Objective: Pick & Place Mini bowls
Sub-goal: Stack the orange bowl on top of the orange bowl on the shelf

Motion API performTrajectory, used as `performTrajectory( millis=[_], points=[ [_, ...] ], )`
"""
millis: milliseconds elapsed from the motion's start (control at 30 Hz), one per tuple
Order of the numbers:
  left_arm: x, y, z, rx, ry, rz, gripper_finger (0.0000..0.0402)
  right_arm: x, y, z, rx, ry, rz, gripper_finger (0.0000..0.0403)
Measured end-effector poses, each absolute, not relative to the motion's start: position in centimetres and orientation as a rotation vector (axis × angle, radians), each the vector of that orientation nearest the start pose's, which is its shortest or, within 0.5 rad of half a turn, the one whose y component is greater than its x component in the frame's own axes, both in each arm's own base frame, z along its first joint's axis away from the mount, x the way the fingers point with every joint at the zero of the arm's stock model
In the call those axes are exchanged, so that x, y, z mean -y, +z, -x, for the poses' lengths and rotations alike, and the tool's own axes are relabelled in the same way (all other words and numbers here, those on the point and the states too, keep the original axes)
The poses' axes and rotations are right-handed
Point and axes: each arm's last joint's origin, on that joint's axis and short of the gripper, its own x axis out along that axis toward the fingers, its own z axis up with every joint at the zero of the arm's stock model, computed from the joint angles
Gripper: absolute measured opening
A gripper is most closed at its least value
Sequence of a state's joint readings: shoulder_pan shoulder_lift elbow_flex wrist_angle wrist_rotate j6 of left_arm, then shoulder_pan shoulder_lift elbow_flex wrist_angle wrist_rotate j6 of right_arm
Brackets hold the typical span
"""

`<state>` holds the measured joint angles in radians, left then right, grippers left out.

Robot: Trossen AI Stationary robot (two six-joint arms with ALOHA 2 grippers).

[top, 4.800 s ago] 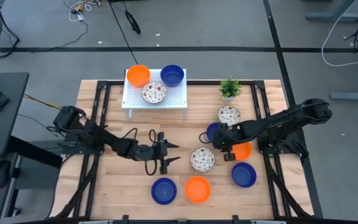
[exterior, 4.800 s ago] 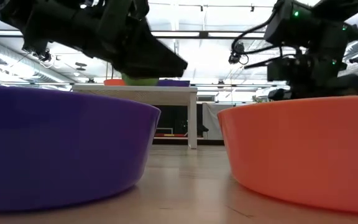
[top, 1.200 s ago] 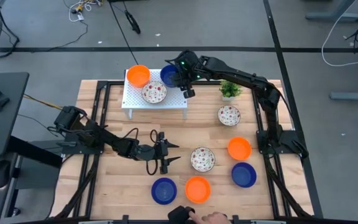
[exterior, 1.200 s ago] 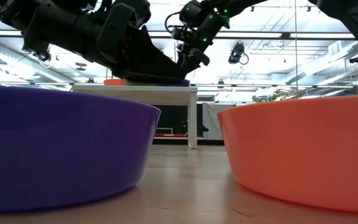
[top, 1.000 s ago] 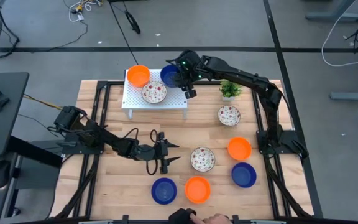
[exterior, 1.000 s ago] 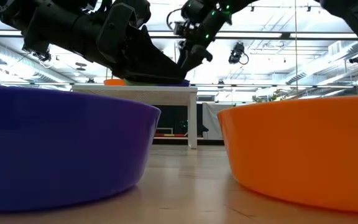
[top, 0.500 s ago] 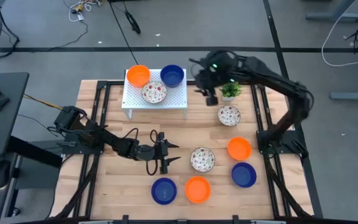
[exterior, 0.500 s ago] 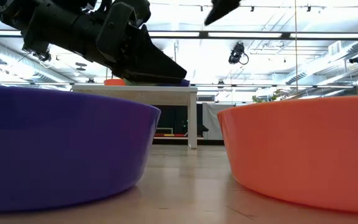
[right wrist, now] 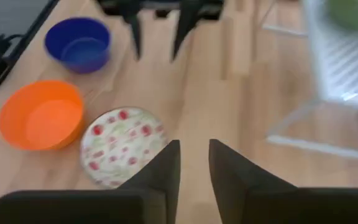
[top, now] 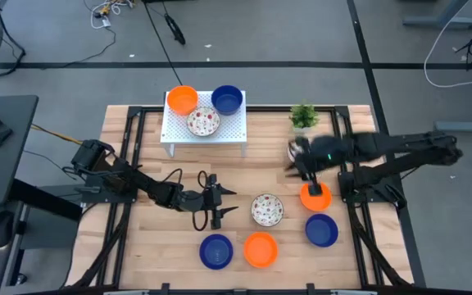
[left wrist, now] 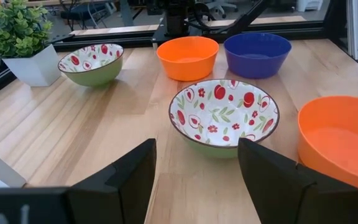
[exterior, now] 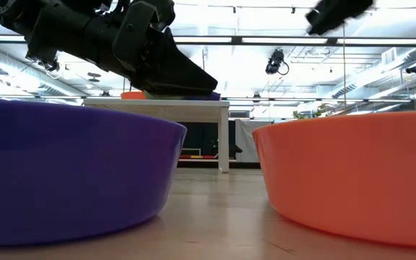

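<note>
Four bowls sit on the rack (top: 205,124); my right gripper (top: 303,168), fingers slightly apart and empty, might clip the speckled bowl (top: 301,147).

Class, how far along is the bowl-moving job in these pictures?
Done: four bowls sit on the white rack. In hand: nothing; the right tool hangs open and empty over the table, and the left tool waits open mid-table. Left: six bowls on the table.

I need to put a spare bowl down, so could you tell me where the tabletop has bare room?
Bare wood lies between the white rack and the potted plant, and left of the front blue bowl. Bowls crowd the front right, beside the right gripper.
</note>
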<state>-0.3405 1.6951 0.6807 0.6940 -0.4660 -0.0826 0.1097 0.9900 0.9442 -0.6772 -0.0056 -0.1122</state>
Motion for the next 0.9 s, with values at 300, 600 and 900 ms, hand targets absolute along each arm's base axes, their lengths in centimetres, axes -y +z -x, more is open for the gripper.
performTrajectory(
  millis=[300,600,900],
  points=[
    [10.0,17.5,-31.6,-0.210,0.053,-0.033,0.0232,-6.0,22.9,-16.5,-0.612,0.205,0.030,0.0048],
    [13.8,20.8,-37.2,-0.478,-0.241,-0.154,0.0232,-6.0,18.4,-16.3,-0.279,0.221,0.077,0.0041],
    [17.2,21.8,-41.3,-0.626,-0.489,-0.063,0.0232,-5.5,16.9,-15.7,-0.231,0.126,0.064,0.0041]
  ],
)
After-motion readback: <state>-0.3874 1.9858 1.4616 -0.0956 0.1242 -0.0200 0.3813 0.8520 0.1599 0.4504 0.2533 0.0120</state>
